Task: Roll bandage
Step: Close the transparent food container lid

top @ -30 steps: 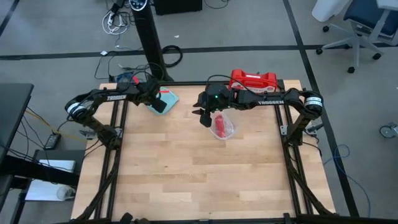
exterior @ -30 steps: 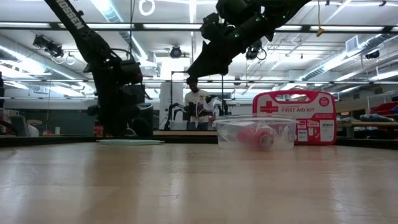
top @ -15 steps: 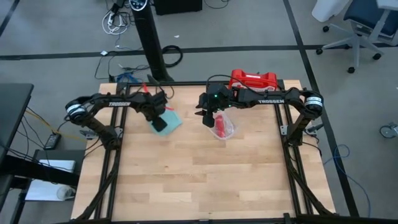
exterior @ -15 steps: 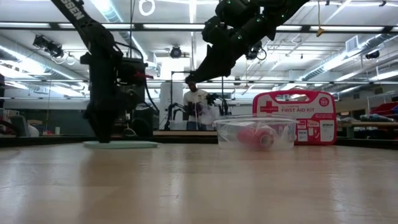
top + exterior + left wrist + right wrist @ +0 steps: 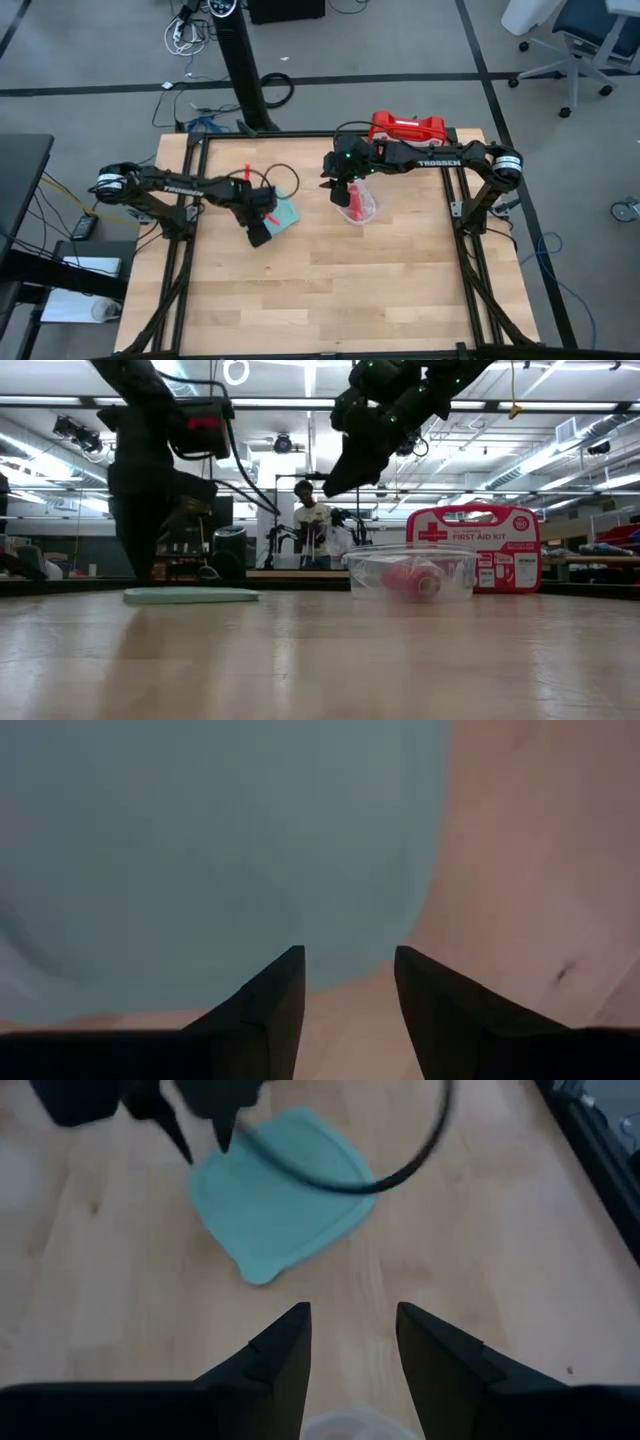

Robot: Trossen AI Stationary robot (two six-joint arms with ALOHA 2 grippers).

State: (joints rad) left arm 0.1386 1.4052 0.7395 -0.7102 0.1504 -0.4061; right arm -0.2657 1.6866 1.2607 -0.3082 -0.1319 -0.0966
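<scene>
The bandage [image 5: 353,199] is a small red roll lying inside a clear plastic container [image 5: 412,572] at the table's far middle. My right gripper [image 5: 338,190] hangs open just above and left of the container, slanting down, nothing between its fingers [image 5: 352,1315]. A flat teal lid [image 5: 285,211] lies on the wood to the left. My left gripper [image 5: 258,234] points down at the lid's left edge, open. My left gripper stands with its two open fingertips [image 5: 290,960] down on the teal lid at its edge [image 5: 200,1168], coming from above. Nothing is pinched between the fingers. The lid lies flat on the table [image 5: 190,596].
A red first-aid case [image 5: 405,128] stands behind the container at the far edge. A black cable [image 5: 400,1170] of the left arm loops over the lid. A person [image 5: 312,525] stands in the room beyond. Bare wood [image 5: 330,290] fills the near half.
My left gripper has swung from the far left toward the table's near edge and middle, rolling its wrist, still open. The teal lid has slid along the table with it, staying flat. My right gripper has tipped a little steeper above the container.
</scene>
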